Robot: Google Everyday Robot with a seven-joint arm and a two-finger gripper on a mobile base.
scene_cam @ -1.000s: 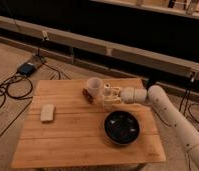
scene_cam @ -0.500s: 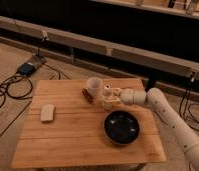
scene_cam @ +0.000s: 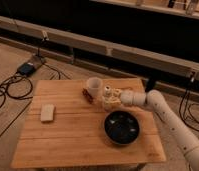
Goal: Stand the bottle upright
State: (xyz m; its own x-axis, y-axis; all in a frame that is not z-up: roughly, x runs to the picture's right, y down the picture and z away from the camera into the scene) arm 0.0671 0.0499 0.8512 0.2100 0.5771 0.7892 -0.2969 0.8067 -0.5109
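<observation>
Holding position unchanged | pincer (scene_cam: 114, 97) opening at upright bottle (scene_cam: 109, 98) | beside cup (scene_cam: 93, 86)

Hand (scene_cam: 114, 99) at upright bottle (scene_cam: 108, 97)

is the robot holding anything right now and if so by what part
The pincer is at the bottle, against its right side; whether it actually grips it cannot be told.

arm (scene_cam: 168, 112): reaching in fr right | hand (scene_cam: 114, 98): low over table back right
</observation>
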